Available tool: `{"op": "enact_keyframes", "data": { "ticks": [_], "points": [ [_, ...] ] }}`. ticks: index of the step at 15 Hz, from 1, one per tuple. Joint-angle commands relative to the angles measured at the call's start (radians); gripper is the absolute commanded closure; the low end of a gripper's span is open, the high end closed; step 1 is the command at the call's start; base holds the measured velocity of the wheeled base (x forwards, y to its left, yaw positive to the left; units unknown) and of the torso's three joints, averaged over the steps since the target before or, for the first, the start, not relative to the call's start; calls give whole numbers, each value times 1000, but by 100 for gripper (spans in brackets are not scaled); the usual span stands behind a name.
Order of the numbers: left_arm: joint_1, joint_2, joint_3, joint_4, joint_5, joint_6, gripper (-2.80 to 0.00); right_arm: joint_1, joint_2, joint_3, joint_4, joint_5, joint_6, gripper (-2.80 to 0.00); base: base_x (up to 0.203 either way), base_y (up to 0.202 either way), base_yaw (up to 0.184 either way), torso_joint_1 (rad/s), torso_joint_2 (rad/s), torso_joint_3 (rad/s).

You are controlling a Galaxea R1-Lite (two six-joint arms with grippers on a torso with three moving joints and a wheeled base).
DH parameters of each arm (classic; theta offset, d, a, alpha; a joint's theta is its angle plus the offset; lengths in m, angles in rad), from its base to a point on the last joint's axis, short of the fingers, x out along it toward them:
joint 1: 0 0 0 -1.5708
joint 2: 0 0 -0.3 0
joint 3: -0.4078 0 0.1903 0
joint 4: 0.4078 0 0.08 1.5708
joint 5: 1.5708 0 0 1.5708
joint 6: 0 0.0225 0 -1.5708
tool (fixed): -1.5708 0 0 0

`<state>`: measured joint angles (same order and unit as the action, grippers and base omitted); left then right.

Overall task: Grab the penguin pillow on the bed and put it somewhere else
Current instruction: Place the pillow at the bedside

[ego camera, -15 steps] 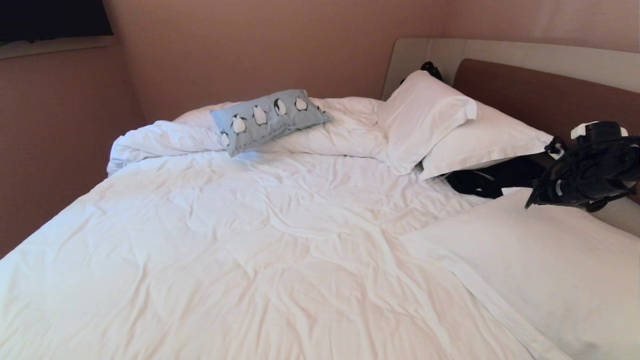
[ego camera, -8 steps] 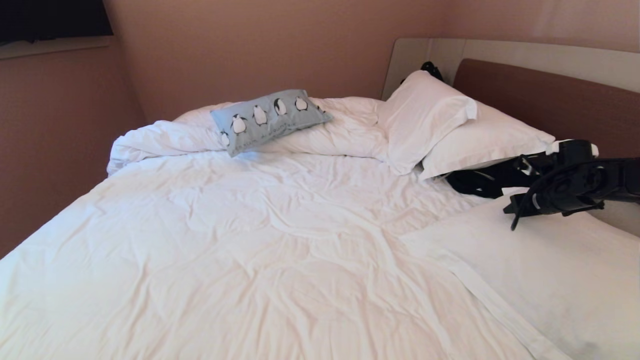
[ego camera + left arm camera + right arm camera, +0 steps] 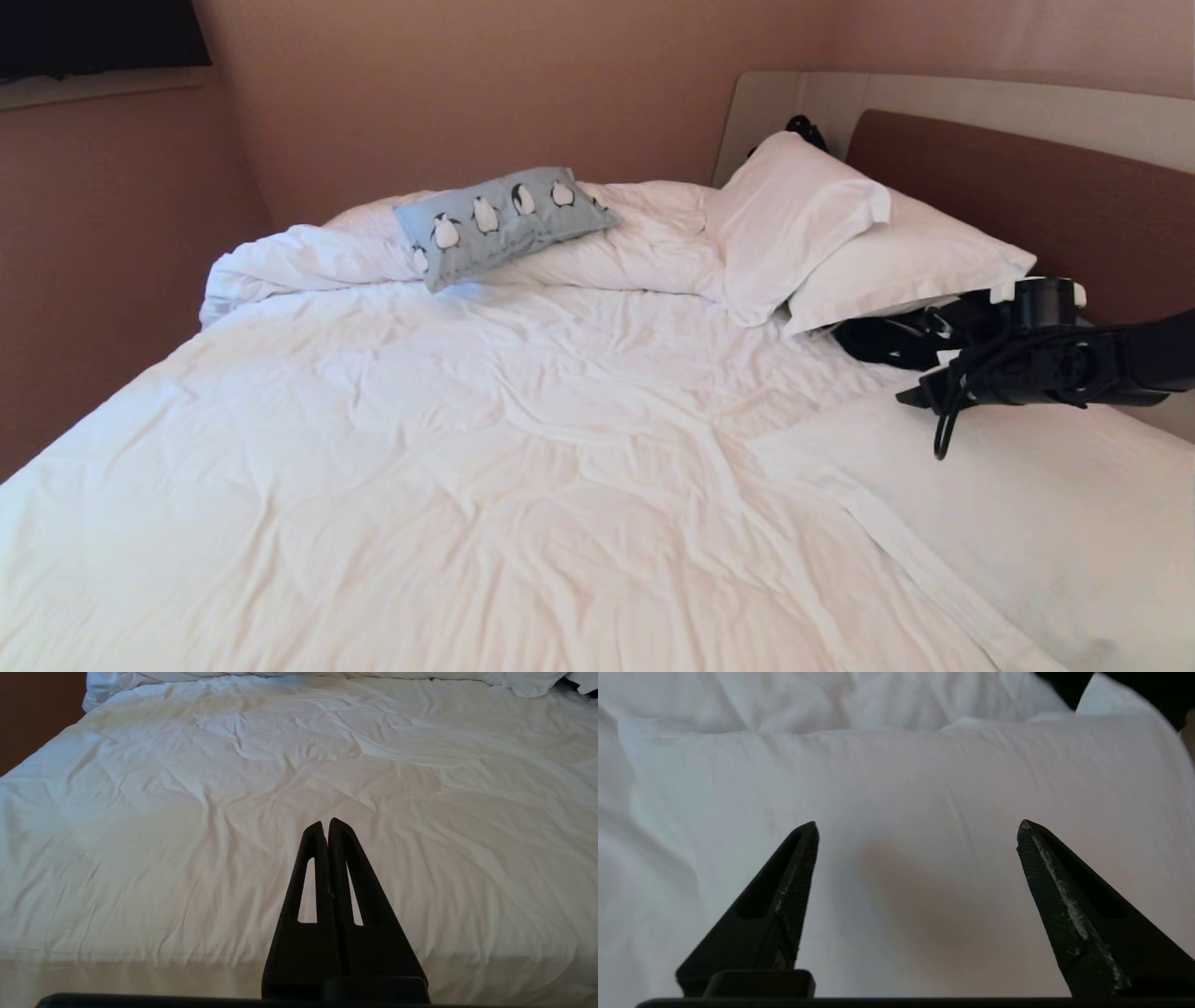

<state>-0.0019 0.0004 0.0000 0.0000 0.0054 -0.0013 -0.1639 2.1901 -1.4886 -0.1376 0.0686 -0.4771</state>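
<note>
Hovering over white pillow (image 3: 896, 788), right gripper (image 3: 915, 830) spread wide, empty; left gripper (image 3: 325, 826) clenched above bed (image 3: 467, 448); penguin pillow (image 3: 504, 222) well apart on bunched duvet (image 3: 308, 257).

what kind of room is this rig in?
Most likely a bedroom, maybe a hotel room. A double bed with a rumpled white duvet fills the view, white pillows lean on a brown headboard, and a penguin pillow lies on the bunched duvet at the far side.

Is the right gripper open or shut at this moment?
Open. In its wrist view the right gripper has its jaws spread wide apart, with only a white pillow between them and nothing held.
</note>
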Motion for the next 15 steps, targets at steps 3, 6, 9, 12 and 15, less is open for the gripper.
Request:
{"op": "enact_keyframes", "data": {
  "ticks": [3, 6, 9, 12, 15],
  "points": [
    [0, 0, 0, 0, 1, 0, 0, 17, 50, 25, -85, 0, -132, -280, 0, 0, 0, 0, 0, 0],
    [0, 0, 0, 0, 1, 0, 0, 18, 73, 30, -85, 0, -133, -280, 0, 0, 0, 0, 0, 0],
    [0, 0, 1, 0, 1, -1, 0, 18, 90, 25, -81, 3, -130, -280, 0, 0, 0, 0, 0, 0],
    [0, 0, 0, 0, 1, -2, 0, 17, 133, 15, -82, 3, -135, -280, 0, 0, 0, 0, 0, 0],
    [0, 0, 0, 0, 1, 0, 0, 17, 157, 10, -83, 4, -138, -280, 0, 0, 0, 0, 0, 0]
  ]
}}
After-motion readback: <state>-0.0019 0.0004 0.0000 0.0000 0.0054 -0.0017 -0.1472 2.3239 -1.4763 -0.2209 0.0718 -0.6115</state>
